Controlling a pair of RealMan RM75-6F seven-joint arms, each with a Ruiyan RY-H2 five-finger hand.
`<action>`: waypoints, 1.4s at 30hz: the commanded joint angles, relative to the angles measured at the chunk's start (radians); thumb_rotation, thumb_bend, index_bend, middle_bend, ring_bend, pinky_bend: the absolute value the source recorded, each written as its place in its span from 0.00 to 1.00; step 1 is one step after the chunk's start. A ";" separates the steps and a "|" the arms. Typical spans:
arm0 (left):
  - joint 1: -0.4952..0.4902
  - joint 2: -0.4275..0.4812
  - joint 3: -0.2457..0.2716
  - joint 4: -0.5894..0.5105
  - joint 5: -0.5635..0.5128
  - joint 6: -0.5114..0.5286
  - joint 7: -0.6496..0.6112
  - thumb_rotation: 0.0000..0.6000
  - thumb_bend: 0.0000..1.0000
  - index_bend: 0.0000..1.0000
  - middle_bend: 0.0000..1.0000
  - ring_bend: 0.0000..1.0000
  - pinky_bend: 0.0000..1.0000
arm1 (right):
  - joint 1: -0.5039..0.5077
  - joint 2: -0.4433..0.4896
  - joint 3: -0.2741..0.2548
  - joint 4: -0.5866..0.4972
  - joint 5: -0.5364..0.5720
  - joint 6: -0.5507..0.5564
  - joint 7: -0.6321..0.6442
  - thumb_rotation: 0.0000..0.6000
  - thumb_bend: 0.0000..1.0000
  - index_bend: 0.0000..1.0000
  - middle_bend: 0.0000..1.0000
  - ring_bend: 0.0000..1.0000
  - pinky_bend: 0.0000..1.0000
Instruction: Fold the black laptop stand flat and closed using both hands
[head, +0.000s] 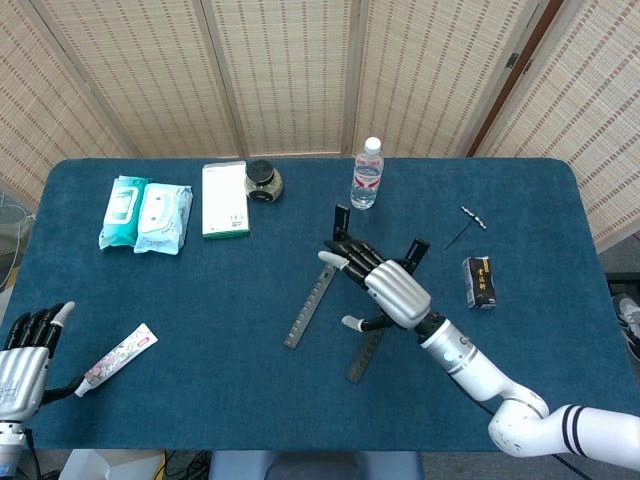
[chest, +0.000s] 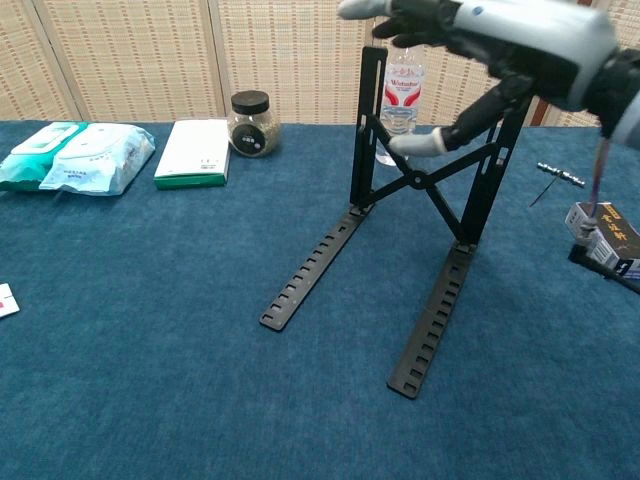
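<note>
1. We see the black metal folding laptop stand (chest: 415, 200) mid-table, still open: two notched base rails flat on the blue cloth, two uprights raised, crossed braces between them.
2. Our right hand (head: 385, 283) hangs above the stand's top, fingers spread, thumb hanging near the cross brace; it grips nothing. In the chest view we cannot tell whether the thumb touches the brace.
3. Our left hand (head: 28, 345) sits at the table's near left edge, well apart from the stand, fingers extended together, holding nothing.
4. Risk, as we judge it: pressing the uprights down with the right hand alone could skid or tip the stand, since nothing pins the rails. The left hand has far to travel.
5. Second risk: the clear plastic water bottle (chest: 402, 75) stands just behind the uprights; a shove backward could knock it over.
6. Around:
   - the round glass jar with black lid (chest: 250, 123), the white-and-green flat box (chest: 192, 152) and the teal wet-wipe packs (chest: 72, 156) at back left
   - the toothpaste tube (head: 116, 359) near the left hand
   - the small black carton (head: 480, 282) and the thin metal tool (head: 466, 225) to the right
7. Nothing lies on the rails; the fold path looks unobstructed.
</note>
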 joint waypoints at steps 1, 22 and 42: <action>-0.002 0.000 -0.001 0.000 -0.003 -0.004 0.001 1.00 0.15 0.00 0.08 0.07 0.00 | -0.052 0.058 -0.023 -0.033 -0.006 0.045 -0.010 1.00 0.04 0.00 0.00 0.00 0.00; -0.013 -0.014 0.000 -0.022 -0.013 -0.017 0.042 1.00 0.15 0.00 0.08 0.07 0.00 | -0.171 0.121 -0.041 0.122 0.055 0.066 0.252 1.00 0.00 0.00 0.00 0.00 0.00; -0.010 -0.010 0.004 -0.037 -0.006 -0.006 0.053 1.00 0.15 0.00 0.08 0.07 0.00 | -0.125 0.068 -0.138 0.194 -0.188 0.089 0.498 1.00 0.00 0.00 0.00 0.00 0.01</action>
